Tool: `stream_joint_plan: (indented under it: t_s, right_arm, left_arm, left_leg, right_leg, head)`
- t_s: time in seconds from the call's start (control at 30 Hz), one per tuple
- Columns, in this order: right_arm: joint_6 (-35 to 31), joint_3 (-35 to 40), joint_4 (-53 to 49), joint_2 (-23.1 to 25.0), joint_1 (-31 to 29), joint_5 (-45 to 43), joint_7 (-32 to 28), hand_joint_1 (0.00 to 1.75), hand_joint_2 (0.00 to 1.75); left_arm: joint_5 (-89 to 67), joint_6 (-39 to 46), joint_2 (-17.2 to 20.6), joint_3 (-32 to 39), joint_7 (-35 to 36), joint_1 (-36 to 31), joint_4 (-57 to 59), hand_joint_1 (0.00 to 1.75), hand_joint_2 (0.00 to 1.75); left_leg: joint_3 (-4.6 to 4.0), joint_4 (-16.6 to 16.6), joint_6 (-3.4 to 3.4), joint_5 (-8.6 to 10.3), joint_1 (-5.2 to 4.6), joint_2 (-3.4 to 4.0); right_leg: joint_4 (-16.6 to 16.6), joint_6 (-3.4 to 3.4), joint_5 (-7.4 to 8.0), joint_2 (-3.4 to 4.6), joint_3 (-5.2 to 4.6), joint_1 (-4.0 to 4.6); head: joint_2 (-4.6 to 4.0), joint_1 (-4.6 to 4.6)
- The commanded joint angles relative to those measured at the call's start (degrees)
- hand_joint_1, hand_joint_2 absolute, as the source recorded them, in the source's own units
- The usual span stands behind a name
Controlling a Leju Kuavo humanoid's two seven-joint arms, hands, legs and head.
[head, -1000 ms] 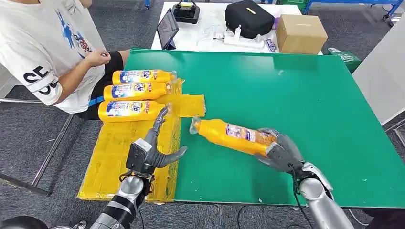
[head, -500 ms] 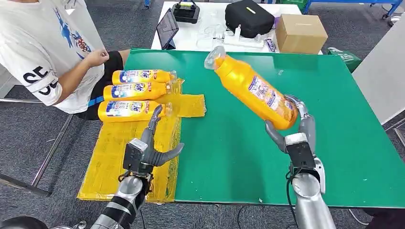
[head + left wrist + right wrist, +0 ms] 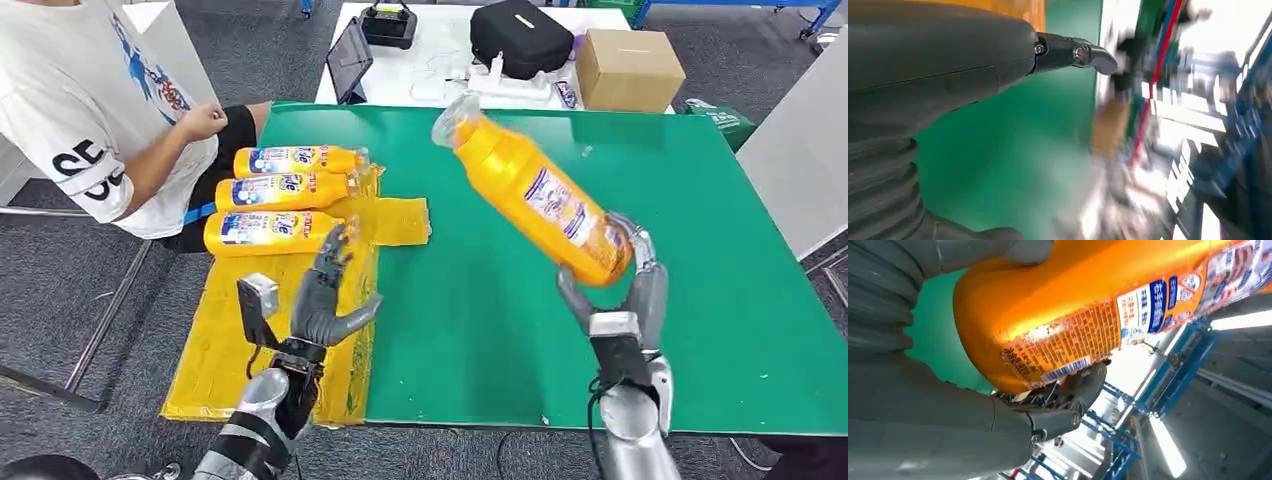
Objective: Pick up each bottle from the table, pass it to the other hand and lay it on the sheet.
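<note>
My right hand (image 3: 620,290) grips the base of an orange bottle (image 3: 535,190) and holds it up over the green table (image 3: 700,220), tilted, its clear cap toward the far left. The right wrist view has the bottle (image 3: 1088,305) close up, with the hand (image 3: 938,410) wrapped around its bottom end. My left hand (image 3: 328,290) is raised above the yellow sheet (image 3: 240,330), fingers spread, holding nothing; in the left wrist view the left hand (image 3: 948,75) reaches over the green surface. Three orange bottles (image 3: 270,190) lie side by side at the sheet's far end.
A seated person (image 3: 90,110) in a white T-shirt is at the table's far left corner, one hand near the bottles. Behind stands a white table (image 3: 420,70) with a black bag (image 3: 520,35), a cardboard box (image 3: 628,68) and a tablet (image 3: 350,58).
My right hand has lifted the bottle off the table and swung it up, first steeply, then slightly toward me. My left hand has turned, fingers more upright.
</note>
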Motion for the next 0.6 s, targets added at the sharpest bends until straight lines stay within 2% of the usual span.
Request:
stream_joint_plan:
  t_s: [0.03, 0.2, 0.6]
  right_arm:
    - [-3.4, 13.7, 15.9, 3.9, -0.7, 3.3, -3.5, 1.75, 1.75]
    - [-3.6, 17.6, 19.4, 4.3, -1.1, 1.5, -3.5, 1.75, 1.75]
    - [-3.3, 17.5, 19.4, 4.1, -1.1, 1.2, -3.5, 1.75, 1.75]
  left_arm:
    - [15.2, -11.0, 1.8, -5.2, 6.3, -3.7, 4.3, 0.00, 1.75]
    - [17.8, -10.8, 2.3, -6.6, 6.0, -4.7, 5.9, 0.00, 1.75]
    - [17.8, -10.6, 2.4, -6.7, 5.9, -4.5, 6.0, 0.00, 1.75]
  left_leg:
    - [0.24, -0.1, -0.12, -0.03, 0.15, 0.21]
    - [0.28, 0.0, -0.17, -0.03, 0.27, 0.23]
    - [0.14, 0.0, -0.12, -0.02, 0.13, 0.09]
  right_leg:
    - [-0.1, -0.16, 0.05, 0.13, 0.22, 0.17]
    - [-0.2, -0.24, 0.08, 0.12, 0.26, 0.30]
    - [-0.1, -0.17, 0.00, 0.03, 0.16, 0.16]
  head:
    - [0.00, 0.00]
    - [0.00, 0.00]
    - [0.00, 0.02]
